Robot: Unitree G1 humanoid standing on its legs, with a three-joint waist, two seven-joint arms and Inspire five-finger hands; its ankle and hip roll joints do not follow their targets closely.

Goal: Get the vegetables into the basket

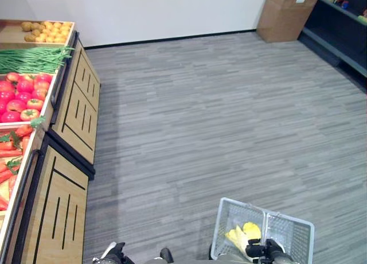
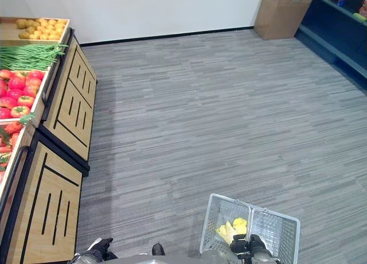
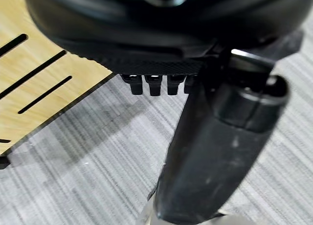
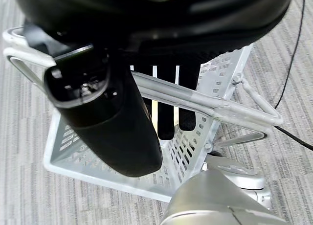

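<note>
A grey plastic basket (image 1: 298,225) hangs low at my right side, with yellow vegetables (image 1: 243,234) lying inside it. My right hand (image 1: 269,249) is shut on the basket's handle (image 4: 205,103); the bars pass between its thumb (image 4: 112,132) and its fingers. At my left stands a wooden produce stand (image 1: 74,115) holding potatoes (image 1: 46,30), green beans (image 1: 31,58), tomatoes (image 1: 23,97) and carrots (image 1: 8,155). My left hand (image 1: 113,253) hangs beside the near end of the stand, relaxed and holding nothing, its thumb (image 3: 215,151) and short fingertips (image 3: 154,84) over the grey floor.
Grey striped flooring stretches ahead to a white wall. A tall cardboard box (image 1: 287,11) stands at the far right corner, next to dark shelving (image 1: 344,34) along the right side. The stand's slotted wooden panels (image 3: 29,83) lie close to my left hand.
</note>
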